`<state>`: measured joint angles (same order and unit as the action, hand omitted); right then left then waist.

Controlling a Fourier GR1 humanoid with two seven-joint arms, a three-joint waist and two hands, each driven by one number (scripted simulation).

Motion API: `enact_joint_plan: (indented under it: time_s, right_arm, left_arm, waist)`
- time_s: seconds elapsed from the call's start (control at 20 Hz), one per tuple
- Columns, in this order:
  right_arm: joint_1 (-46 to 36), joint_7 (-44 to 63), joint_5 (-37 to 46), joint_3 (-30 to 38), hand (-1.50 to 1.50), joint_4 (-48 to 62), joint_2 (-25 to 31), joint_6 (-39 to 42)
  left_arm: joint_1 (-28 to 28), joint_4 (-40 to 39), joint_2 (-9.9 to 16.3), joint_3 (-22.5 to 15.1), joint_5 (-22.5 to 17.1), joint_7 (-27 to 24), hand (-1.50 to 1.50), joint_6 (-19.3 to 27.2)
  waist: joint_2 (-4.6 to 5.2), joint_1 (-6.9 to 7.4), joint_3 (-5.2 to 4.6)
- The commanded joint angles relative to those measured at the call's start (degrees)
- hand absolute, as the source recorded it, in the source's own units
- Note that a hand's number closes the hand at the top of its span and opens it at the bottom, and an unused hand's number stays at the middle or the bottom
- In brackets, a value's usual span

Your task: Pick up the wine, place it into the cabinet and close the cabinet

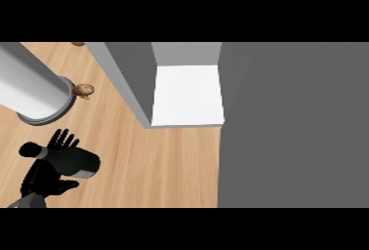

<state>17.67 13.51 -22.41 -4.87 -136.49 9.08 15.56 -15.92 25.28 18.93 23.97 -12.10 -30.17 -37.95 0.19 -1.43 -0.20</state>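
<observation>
One hand shows in the head view: the left hand (49, 171), coming in at the lower left corner of the wooden counter (158, 166). Its fingers (62, 139) fan out behind a dark wine bottle (69, 158) and its thumb is held apart from the bottle, so the hand is open and not yet gripping the bottle. The bottle stands on the counter between the open fingers and thumb, its black neck showing toward the counter's left edge and its broad base, with a pale grey band, toward the right.

Near the counter's far left edge stands a tall white cylinder on a round grey base (39, 97), seemingly a paper towel roll on its holder. Just beside the base, to its right, lies a small brown mushroom (84, 90). Another small brown thing sits at the far edge, too little of it visible to name.

Right of the middle is the cabinet (288, 127), a large grey body with its grey door (130, 83) swung open toward the right, showing a white shelf (187, 95) inside. The bottle is well apart from the cabinet's opening.
</observation>
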Motion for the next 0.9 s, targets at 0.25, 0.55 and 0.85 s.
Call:
enact_joint_plan:
  time_s: [0.25, 0.55, 0.85]
  right_arm:
    - [3.35, 1.01, -7.67, 4.88, -1.50, -6.59, 2.84, 2.34]
    - [1.53, 1.52, -3.42, 2.31, -1.50, -4.78, 1.44, 0.04]
    - [3.25, 1.90, -3.05, 2.33, -1.50, -7.25, 2.38, 0.43]
  left_arm:
    - [-3.35, -6.42, 0.65, 1.13, -0.98, -6.03, -1.50, -5.78]
    - [-4.15, -6.71, -0.96, -0.47, -1.38, -4.67, 1.50, -12.77]
    - [-6.36, -5.18, -2.81, -2.22, -0.17, -3.75, 1.50, -10.14]
  waist:
    - [0.11, -0.64, -0.02]
    - [0.12, -0.22, -0.06]
    - [0.00, -0.31, 0.01]
